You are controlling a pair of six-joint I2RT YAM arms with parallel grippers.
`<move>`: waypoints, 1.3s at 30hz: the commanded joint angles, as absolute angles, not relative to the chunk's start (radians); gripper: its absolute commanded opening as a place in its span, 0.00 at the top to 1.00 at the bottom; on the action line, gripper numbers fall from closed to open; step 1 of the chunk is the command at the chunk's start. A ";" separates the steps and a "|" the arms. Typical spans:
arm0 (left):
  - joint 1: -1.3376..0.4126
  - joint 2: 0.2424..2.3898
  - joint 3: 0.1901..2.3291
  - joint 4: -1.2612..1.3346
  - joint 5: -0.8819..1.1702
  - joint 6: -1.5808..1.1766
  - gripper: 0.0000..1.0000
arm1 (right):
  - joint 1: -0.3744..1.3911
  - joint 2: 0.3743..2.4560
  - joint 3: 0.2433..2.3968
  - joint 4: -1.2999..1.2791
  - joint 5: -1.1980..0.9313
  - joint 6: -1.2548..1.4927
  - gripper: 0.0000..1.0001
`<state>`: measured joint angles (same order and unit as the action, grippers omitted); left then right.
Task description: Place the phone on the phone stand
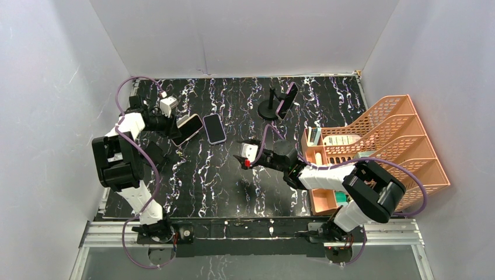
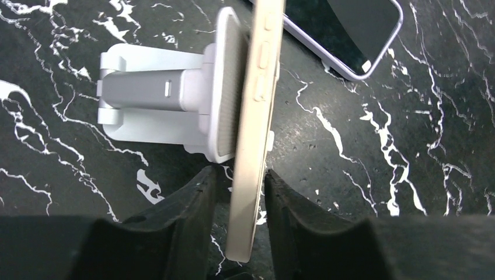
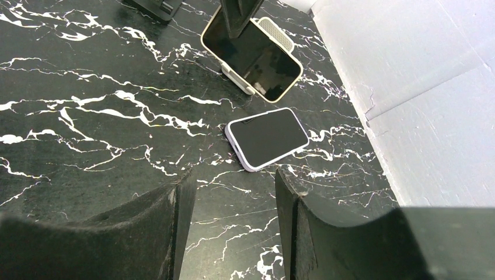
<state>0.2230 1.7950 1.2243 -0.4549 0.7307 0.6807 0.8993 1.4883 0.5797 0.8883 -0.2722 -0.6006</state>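
Phone (image 2: 257, 87) leans on the white stand (image 2: 146, 93), left tool (image 2: 239, 176) narrowly parted around it: release step, next calls for a clean withdrawal.

Plain pale grey walls (image 1: 245, 35) enclose a black bench (image 1: 222, 186) veined with white on three sides. An aluminium rail (image 1: 105, 233) runs along its near edge, under even, soft light.

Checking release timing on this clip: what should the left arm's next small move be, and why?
Probably open the left pincer a bit wider, then back straight off. The cream phone already leans on the pad of the white stand, and a gap shows beside one finger, so it seems to be resting there.
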 commanded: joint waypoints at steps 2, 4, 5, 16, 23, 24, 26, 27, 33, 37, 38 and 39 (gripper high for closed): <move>0.222 1.791 1.254 -0.426 0.696 0.646 0.58 | 0.906 1.499 0.614 0.917 -0.285 -0.601 0.40; 0.222 1.783 1.252 -0.420 0.694 0.641 0.53 | 0.906 1.502 0.615 0.916 -0.285 -0.601 0.40; 0.222 1.777 1.250 -0.414 0.693 0.641 0.51 | 0.906 1.501 0.616 0.916 -0.284 -0.601 0.40; 0.252 1.571 1.173 -0.283 0.748 0.562 0.46 | 0.906 1.509 0.617 0.913 -0.288 -0.601 0.40; 0.268 1.341 1.049 -0.127 0.661 0.385 0.43 | 0.906 1.508 0.617 0.910 -0.295 -0.597 0.40; 0.268 1.294 1.013 -0.069 0.585 0.301 0.39 | 0.907 1.508 0.619 0.910 -0.296 -0.597 0.40; 0.268 1.243 0.993 -0.045 0.410 0.194 0.36 | 0.908 1.506 0.617 0.912 -0.304 -0.592 0.40; 0.268 1.237 1.005 -0.082 0.336 0.169 0.37 | 0.910 1.506 0.617 0.913 -0.307 -0.590 0.40; 0.259 1.124 0.946 -0.246 0.116 0.037 0.39 | 0.918 1.506 0.617 0.913 -0.312 -0.591 0.40; 0.224 1.082 0.863 -0.270 -0.015 0.051 0.47 | 0.919 1.501 0.615 0.911 -0.314 -0.591 0.40; 0.223 1.087 0.858 -0.285 -0.006 0.044 0.53 | 0.919 1.498 0.616 0.910 -0.313 -0.593 0.40; 0.222 1.094 0.853 -0.297 0.000 0.038 0.59 | 0.919 1.496 0.615 0.910 -0.311 -0.592 0.40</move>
<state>0.2386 1.1004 0.8806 -0.2256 0.1062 0.0811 0.9131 1.5047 0.5797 0.8841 -0.3012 -0.5987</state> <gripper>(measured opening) 0.491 0.603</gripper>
